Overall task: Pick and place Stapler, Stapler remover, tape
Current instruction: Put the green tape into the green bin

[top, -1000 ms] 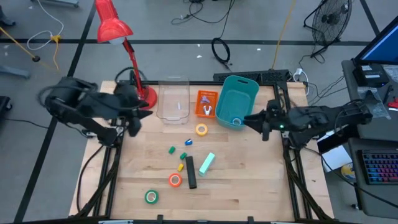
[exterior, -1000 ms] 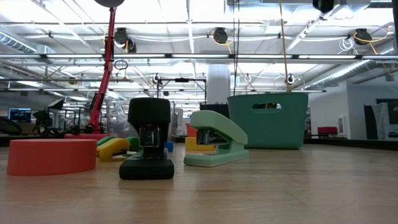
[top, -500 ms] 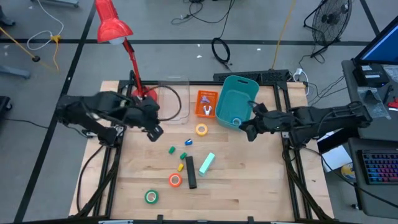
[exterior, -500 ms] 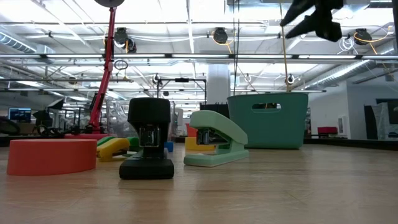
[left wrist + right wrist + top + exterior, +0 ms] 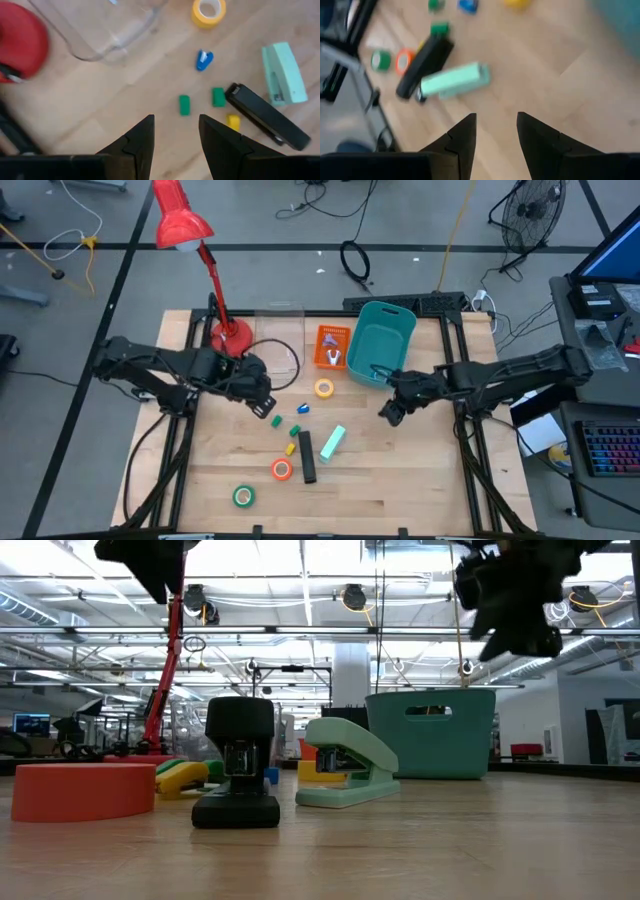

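Note:
Both grippers hang open over the table and touch nothing. My left gripper is above the bare wood left of two green blocks. My right gripper hovers right of the mint stapler. The black stapler lies flat beside the mint one. The blue stapler remover lies below the yellow tape. Orange tape and green tape lie near the front edge. The blue tape is hidden.
A teal basket, an orange tray and a clear container stand along the far side. The red lamp's base sits at the far left. A small yellow block lies by the black stapler.
Both arms have come down toward the table. The left gripper has moved straight down. The right gripper has moved left and nearer, away from the teal basket. Both now show at the low view's top.

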